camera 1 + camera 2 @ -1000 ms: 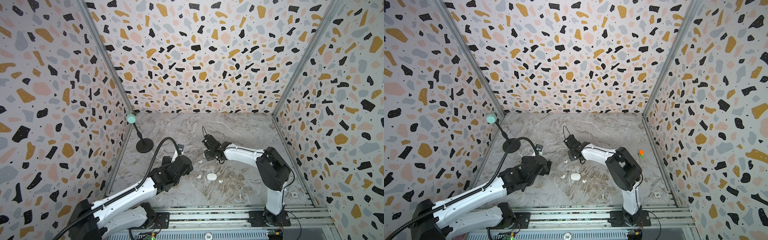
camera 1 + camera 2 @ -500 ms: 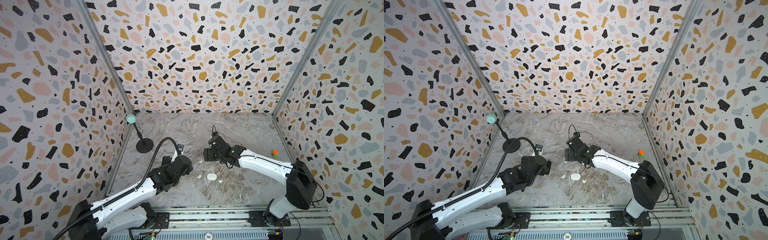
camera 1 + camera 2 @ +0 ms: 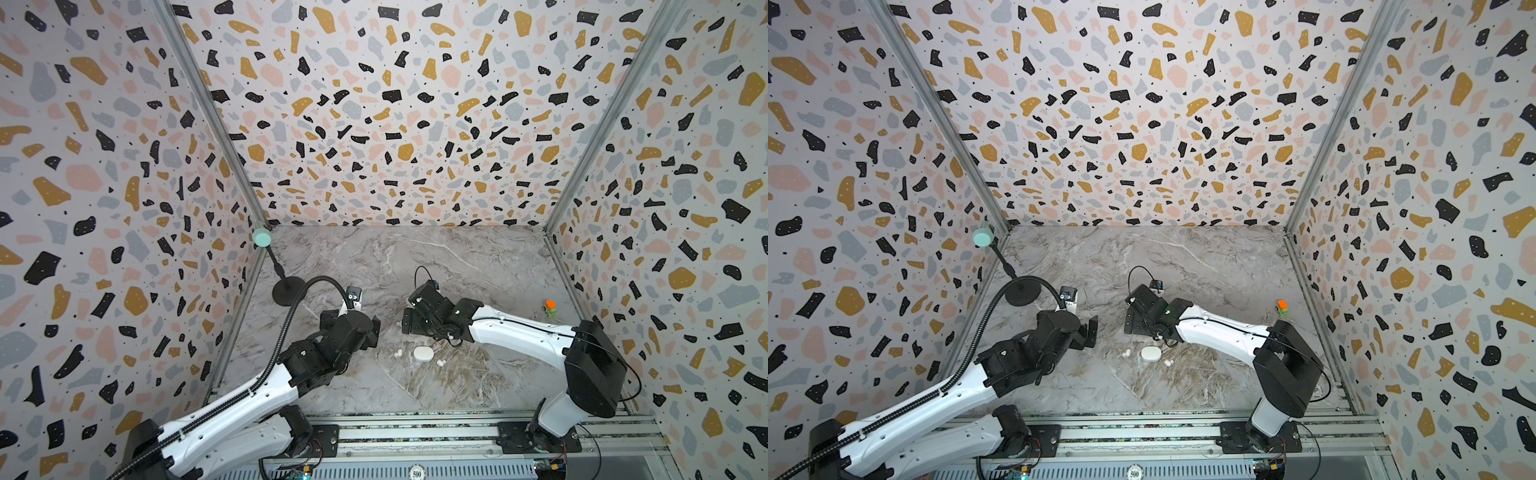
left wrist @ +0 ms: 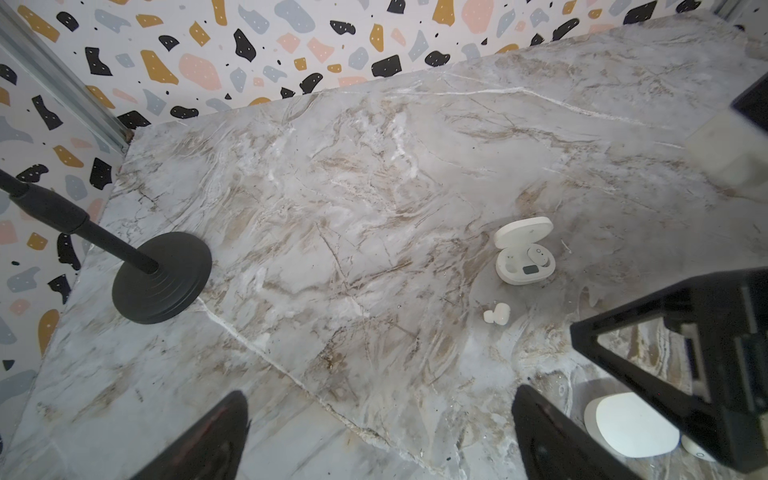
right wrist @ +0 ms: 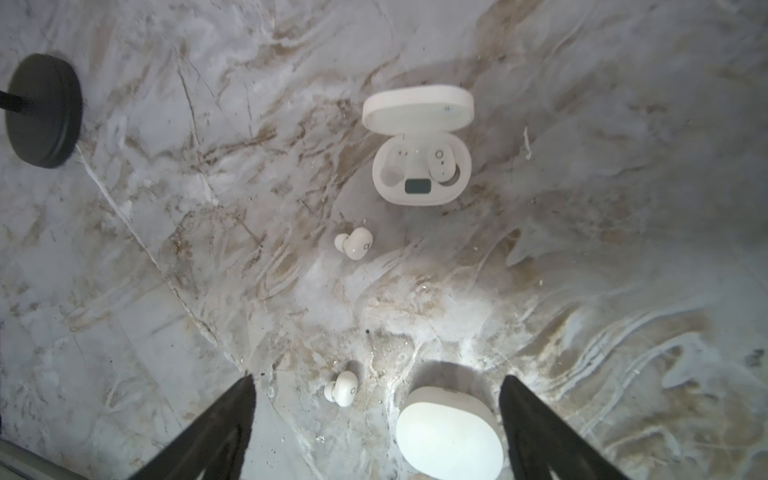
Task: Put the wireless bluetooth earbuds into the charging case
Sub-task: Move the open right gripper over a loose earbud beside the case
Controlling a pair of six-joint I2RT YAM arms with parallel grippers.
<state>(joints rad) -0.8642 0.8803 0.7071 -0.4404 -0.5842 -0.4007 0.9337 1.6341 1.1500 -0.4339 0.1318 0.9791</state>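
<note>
The right wrist view shows an open white charging case [image 5: 419, 183] with one earbud [image 5: 441, 163] seated in a slot and the other slot empty. A loose earbud [image 5: 354, 244] lies just beside it. Another earbud [image 5: 343, 388] and a closed white case [image 5: 449, 432] lie between the wide-apart fingers of my open right gripper [image 5: 377, 380], which holds nothing. In both top views the right gripper [image 3: 409, 322] hovers over and hides the open case. The closed case [image 3: 423, 354] has an earbud [image 3: 397, 353] on one side and an earbud [image 3: 440, 363] on the other. My left gripper [image 3: 374, 330] hangs open and empty to their left.
A black round stand base [image 3: 288, 291] with a mint-green ball head [image 3: 262, 237] stands at the back left. A small orange and green object [image 3: 550, 308] sits by the right wall. Patterned walls close in three sides, and a metal rail [image 3: 415, 440] runs along the front.
My right gripper has opened and drawn back a little toward the front, while that arm's elbow has swung out to the right. The left arm has risen slightly.
</note>
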